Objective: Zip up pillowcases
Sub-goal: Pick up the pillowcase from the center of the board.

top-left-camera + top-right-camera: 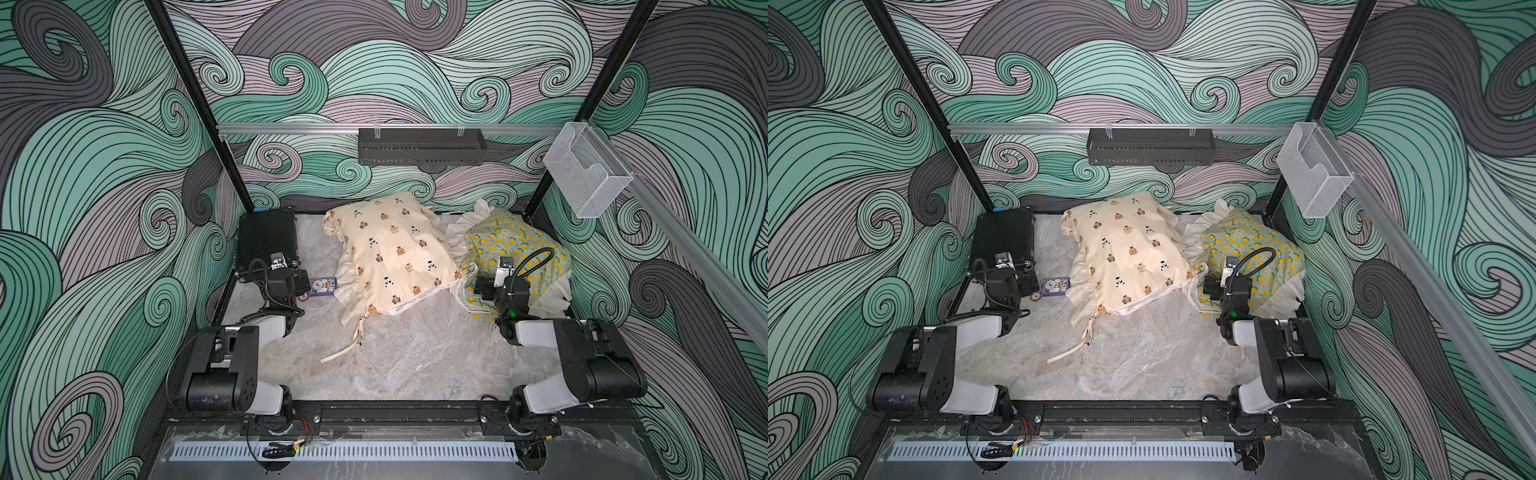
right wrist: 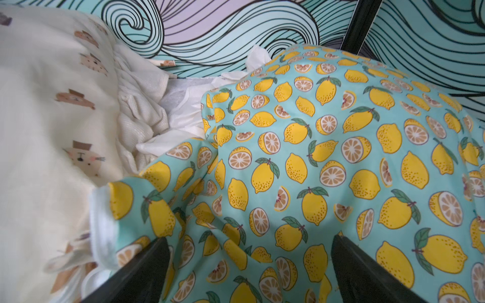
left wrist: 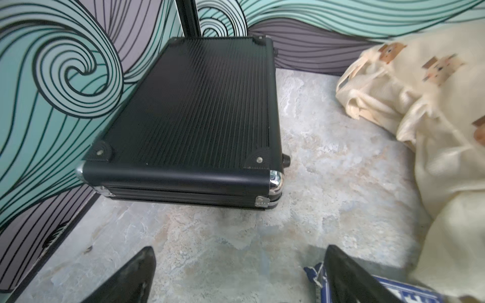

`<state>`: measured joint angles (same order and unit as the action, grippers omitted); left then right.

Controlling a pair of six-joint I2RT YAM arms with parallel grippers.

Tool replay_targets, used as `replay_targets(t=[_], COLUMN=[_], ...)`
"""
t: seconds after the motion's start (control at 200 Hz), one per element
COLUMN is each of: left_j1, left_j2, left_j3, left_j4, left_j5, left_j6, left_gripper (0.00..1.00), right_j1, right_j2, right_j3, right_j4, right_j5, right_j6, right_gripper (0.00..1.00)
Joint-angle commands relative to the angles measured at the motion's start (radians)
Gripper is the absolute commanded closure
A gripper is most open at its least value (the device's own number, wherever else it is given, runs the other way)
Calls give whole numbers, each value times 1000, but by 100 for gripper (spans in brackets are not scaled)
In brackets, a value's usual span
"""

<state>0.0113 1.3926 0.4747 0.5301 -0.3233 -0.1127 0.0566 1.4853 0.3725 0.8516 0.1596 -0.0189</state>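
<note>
The cream pillowcase with brown bears (image 1: 390, 257) (image 1: 1129, 257) lies stuffed mid-table, and a white strip shows along its near edge. Its ties (image 1: 353, 345) trail toward the front. The mint-green pillowcase with lemons (image 1: 511, 237) (image 1: 1250, 241) sits at the back right, touching the first one. My right gripper (image 1: 482, 286) (image 2: 249, 238) is open just above the lemon fabric (image 2: 341, 157), near that case's left corner beside the bear case (image 2: 47, 105). Left of the bear case (image 3: 433, 105), my left gripper (image 1: 301, 279) (image 3: 240, 249) stands open over bare table, holding nothing.
A black ribbed hard case (image 1: 268, 241) (image 3: 199, 112) lies at the back left, just ahead of the left gripper. A small blue patterned pack (image 1: 322, 286) (image 3: 322, 278) lies by that gripper's finger. A black shelf (image 1: 419, 145) and a clear box (image 1: 586, 174) hang on the rails.
</note>
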Motion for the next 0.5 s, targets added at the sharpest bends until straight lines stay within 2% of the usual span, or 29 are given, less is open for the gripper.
replay_targets(t=[0.0,0.275,0.345,0.405,0.495], left_j1=[6,7,7,9,10], left_j2=[-66,-210,-251,-281,-321], left_j3=[21,28,40,55,63], left_j4=[-79,-179,-224,-262,-267], left_j5=[22,41,42,51,110], left_j6=[-5,-71,-149,-202,-248], left_gripper=[1,1,1,1,1], right_j1=[-3,-4,-4,-4,-6], right_j2=[-85,-355,-414,-454,-506], right_j3=[-26,29,53,71,93], right_j4=[-16,-320,-385,-431,-543], right_j5=[23,66,58,76,146], right_j6=[16,105,145,233,447], right_gripper=[1,1,1,1,1])
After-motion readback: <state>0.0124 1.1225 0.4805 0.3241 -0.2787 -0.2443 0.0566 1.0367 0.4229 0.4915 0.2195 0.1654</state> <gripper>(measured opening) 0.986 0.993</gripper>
